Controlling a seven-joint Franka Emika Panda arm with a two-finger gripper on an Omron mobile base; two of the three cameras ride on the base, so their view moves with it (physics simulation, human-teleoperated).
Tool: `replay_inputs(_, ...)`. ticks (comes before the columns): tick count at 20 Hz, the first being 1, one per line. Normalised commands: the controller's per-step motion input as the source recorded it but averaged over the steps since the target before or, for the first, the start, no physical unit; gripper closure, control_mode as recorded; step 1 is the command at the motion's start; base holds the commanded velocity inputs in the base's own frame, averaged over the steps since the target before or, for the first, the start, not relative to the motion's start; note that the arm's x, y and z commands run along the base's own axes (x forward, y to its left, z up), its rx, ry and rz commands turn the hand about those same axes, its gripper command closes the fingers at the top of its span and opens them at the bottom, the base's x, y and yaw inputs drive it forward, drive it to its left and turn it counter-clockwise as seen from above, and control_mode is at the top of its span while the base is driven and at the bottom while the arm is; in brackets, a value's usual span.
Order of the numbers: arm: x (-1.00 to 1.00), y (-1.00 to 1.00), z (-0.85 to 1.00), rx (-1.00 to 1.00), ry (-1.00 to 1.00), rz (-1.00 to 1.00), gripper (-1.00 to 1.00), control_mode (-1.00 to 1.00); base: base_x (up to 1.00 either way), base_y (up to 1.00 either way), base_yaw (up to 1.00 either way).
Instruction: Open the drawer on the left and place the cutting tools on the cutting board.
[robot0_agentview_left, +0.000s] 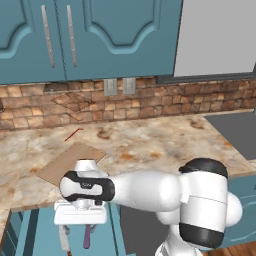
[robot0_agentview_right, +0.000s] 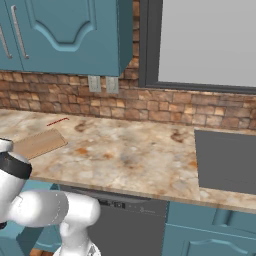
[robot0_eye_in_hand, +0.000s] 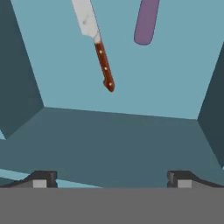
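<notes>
Teal drawer (robot0_eye_in_hand: 118, 87) is standing open below the worktop (robot0_agentview_left: 150, 145), holding two tools: one knife (robot0_eye_in_hand: 97, 43) and one purple peeler (robot0_eye_in_hand: 146, 22), lying side by side, long axes roughly parallel, handles pointing toward the hand. Fingers (robot0_eye_in_hand: 43, 178) are hanging spread wide, empty. One wooden cutting board (robot0_agentview_left: 70, 162) is lying on the worktop.

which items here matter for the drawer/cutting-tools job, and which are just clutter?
Job:
- drawer, already open
- knife, lying in the drawer
- purple peeler, lying in the drawer beside the knife
- cutting board, on the counter, nothing on it
- tool, open above the drawer

Lying about:
- thin red stick, on the counter behind the board
</notes>
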Motion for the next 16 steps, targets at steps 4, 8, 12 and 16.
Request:
replay_inputs(4,0.0,0.0,0.0,-0.01,0.0,0.02,-1.0,-1.0,0.0,0.0,0.0)
replay_inputs(8,0.0,-0.22,0.0,0.0,-0.12,0.07,-1.0,-1.0,0.0,0.0,0.0)
replay_inputs(12,0.0,-0.18,-0.2,-0.03,-0.18,0.13,-1.0,-1.0,0.0,0.0,0.0)
replay_inputs(16,-0.03,0.0,-0.01,-0.01,-0.02,0.03,-1.0,-1.0,0.0,0.0,0.0)
